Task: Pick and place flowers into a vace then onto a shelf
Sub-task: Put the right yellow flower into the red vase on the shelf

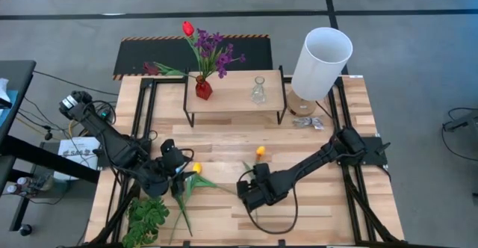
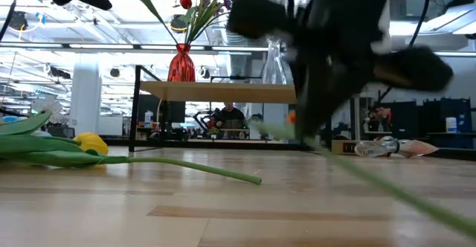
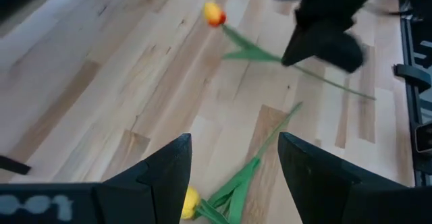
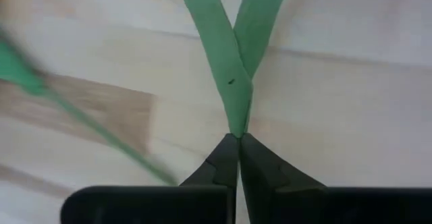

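Observation:
An orange tulip (image 1: pixel 260 151) lies in the middle of the table, its green stem running under my right gripper (image 1: pixel 250 188), which is shut on it. A yellow tulip (image 1: pixel 196 167) lies on the table on its side, with its leaves (image 1: pixel 184 203) toward the near edge. My left gripper (image 1: pixel 177 175) hovers open beside it, and in the left wrist view the yellow head (image 3: pixel 191 202) shows between the fingers. On the shelf (image 1: pixel 235 98) stand a red vase (image 1: pixel 203 90) with a red tulip and purple flowers, and a clear glass vase (image 1: pixel 258 91). My right gripper pinches the orange tulip's stem where two green leaves meet (image 4: pixel 236 119), at the very ends of its two shut fingers. The fingers come from above, pointing down at the table. The stem (image 2: pixel 372 178) slants away below the gripper; whether the flower is clear of the table I cannot tell.
A tall white cylinder (image 1: pixel 321 61) stands at the far right beside the shelf, with crumpled plastic (image 1: pixel 308 122) in front of it. A stemless green leafy plant (image 1: pixel 147 218) lies at the near left edge. A maroon flower (image 1: pixel 153 68) leans out of the red vase to the left.

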